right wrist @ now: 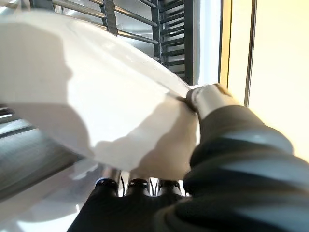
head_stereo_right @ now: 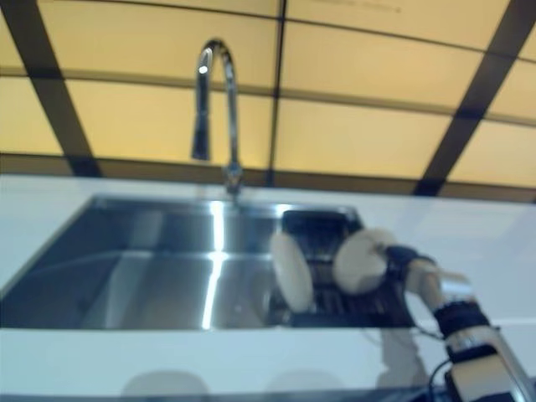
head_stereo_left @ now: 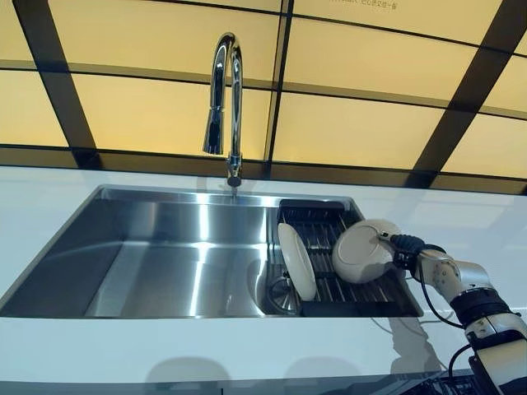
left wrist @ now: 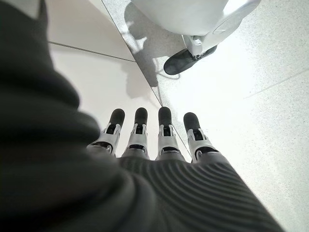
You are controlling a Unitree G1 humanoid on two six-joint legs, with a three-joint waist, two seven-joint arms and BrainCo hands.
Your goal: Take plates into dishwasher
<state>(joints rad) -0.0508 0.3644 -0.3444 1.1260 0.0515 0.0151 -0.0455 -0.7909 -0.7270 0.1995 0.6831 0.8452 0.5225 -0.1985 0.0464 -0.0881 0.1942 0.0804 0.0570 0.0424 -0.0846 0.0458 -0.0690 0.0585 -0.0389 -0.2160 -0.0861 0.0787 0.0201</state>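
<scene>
Sink rack [head_stereo_left: 329, 239]: right hand [head_stereo_left: 402, 248] fingers pinch plate [head_stereo_left: 362, 253]; left hand [left wrist: 159, 145] straight-fingered.

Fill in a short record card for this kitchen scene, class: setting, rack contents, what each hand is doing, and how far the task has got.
setting: steel sink set in a white counter, faucet behind it
rack: dark rack at the sink's right end, one white plate standing on edge in it
right hand: pinching a second plate by its rim, over the rack
left hand: idle, fingers straight, holding nothing
progress: second plate not yet released
</scene>
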